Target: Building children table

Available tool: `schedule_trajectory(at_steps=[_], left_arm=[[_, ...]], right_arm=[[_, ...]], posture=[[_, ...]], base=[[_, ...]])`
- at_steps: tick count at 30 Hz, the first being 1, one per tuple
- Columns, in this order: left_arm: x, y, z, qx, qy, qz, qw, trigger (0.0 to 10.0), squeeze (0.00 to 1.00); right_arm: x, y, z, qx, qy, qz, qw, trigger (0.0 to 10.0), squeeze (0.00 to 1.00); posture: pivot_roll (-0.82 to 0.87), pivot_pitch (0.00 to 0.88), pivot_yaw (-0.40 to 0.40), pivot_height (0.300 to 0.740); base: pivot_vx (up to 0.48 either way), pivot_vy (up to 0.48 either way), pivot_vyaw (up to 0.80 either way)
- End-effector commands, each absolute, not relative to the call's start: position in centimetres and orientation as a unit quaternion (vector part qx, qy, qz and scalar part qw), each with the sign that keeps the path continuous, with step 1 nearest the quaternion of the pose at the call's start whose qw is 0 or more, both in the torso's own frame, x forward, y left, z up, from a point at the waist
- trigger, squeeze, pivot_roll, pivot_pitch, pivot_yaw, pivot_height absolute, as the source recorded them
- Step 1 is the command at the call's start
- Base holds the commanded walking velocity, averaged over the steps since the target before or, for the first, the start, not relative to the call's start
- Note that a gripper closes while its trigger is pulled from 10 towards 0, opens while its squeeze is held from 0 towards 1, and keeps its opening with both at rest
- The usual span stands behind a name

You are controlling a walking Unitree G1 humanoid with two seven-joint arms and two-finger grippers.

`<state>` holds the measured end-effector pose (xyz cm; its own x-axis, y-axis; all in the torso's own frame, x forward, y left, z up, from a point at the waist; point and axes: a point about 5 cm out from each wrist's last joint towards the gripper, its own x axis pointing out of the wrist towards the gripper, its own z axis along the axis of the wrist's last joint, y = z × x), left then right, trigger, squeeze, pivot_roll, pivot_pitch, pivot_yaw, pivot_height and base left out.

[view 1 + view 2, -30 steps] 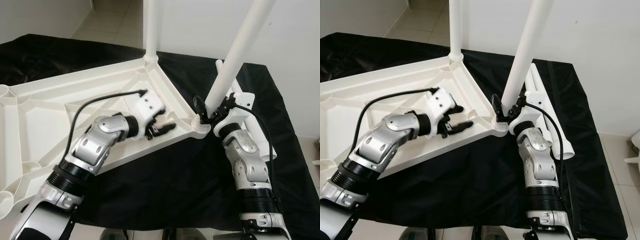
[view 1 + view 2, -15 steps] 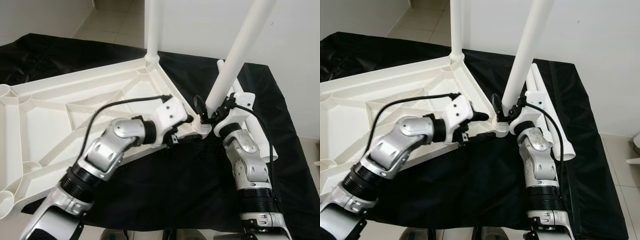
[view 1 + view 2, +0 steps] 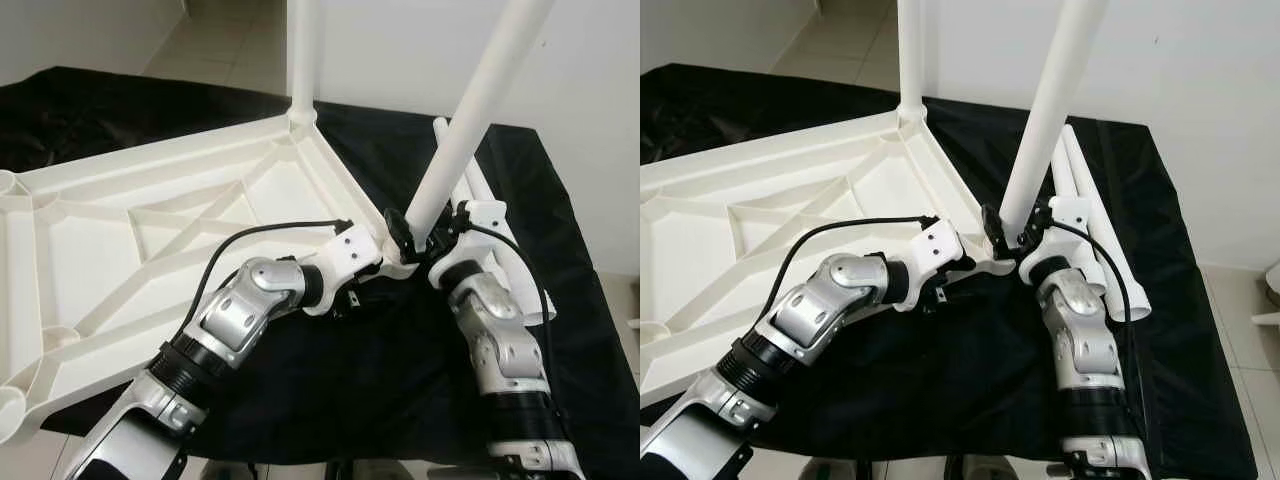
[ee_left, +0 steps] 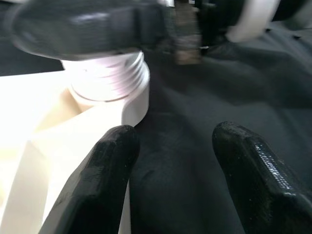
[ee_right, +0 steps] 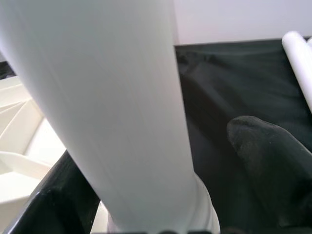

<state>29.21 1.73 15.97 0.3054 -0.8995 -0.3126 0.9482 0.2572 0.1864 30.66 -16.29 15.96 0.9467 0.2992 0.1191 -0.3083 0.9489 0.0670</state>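
Note:
The white table top [image 3: 150, 220] lies upside down on a black cloth. One white leg [image 3: 302, 60] stands upright in the far corner. A second leg [image 3: 470, 110] leans in the threaded socket [image 4: 109, 78] of the near right corner. My right gripper [image 3: 405, 235] is open around this leg's base, and the leg [image 5: 122, 107] runs between its black fingers [image 5: 268, 161]. My left gripper [image 3: 348, 298] hangs open just beside that same corner, at the table's edge. One of its fingertips [image 4: 105, 180] is over the white rim, the other over the cloth.
Spare white legs [image 3: 1100, 230] lie on the black cloth [image 3: 400, 380] right of my right arm. The cloth's right edge drops to a tiled floor [image 3: 1240, 340]. A white wall [image 3: 400, 50] stands behind the table.
My left gripper has moved from inside the table top's ribs out to the near right corner beside the socket. The right gripper stays around the leaning leg.

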Motion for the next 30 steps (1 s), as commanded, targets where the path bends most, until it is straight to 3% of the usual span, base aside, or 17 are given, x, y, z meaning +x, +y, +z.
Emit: schedule_trajectory(at_steps=[1,5,6,30], left_arm=[[29.8,1.9,15.9,0.177,0.067,-0.539,0.821,10.0,0.0],[30.1,1.9,15.8,0.177,0.069,-0.535,0.823,10.0,0.0],[30.4,2.0,15.7,0.177,0.073,-0.527,0.828,10.0,0.0],[31.9,2.5,17.7,0.171,0.04,-0.504,0.846,10.0,0.0]], right_arm=[[30.4,-16.3,16.0,0.046,-0.054,0.159,0.985,10.0,1.0],[30.1,-16.7,15.9,0.045,-0.056,0.16,0.985,10.0,1.0],[29.8,-17.1,16.0,0.031,-0.063,0.165,0.984,10.0,0.0],[28.3,-17.8,16.4,0.03,-0.07,0.234,0.969,10.0,0.0]], posture=[[0.01,0.111,-0.017,0.74],[0.01,0.117,-0.014,0.74],[0.0,0.121,-0.011,0.74],[-0.02,0.126,-0.008,0.74]], base=[[0.0,0.0,0.0],[0.0,0.0,0.0],[0.0,0.0,0.0],[0.0,0.0,0.0]])
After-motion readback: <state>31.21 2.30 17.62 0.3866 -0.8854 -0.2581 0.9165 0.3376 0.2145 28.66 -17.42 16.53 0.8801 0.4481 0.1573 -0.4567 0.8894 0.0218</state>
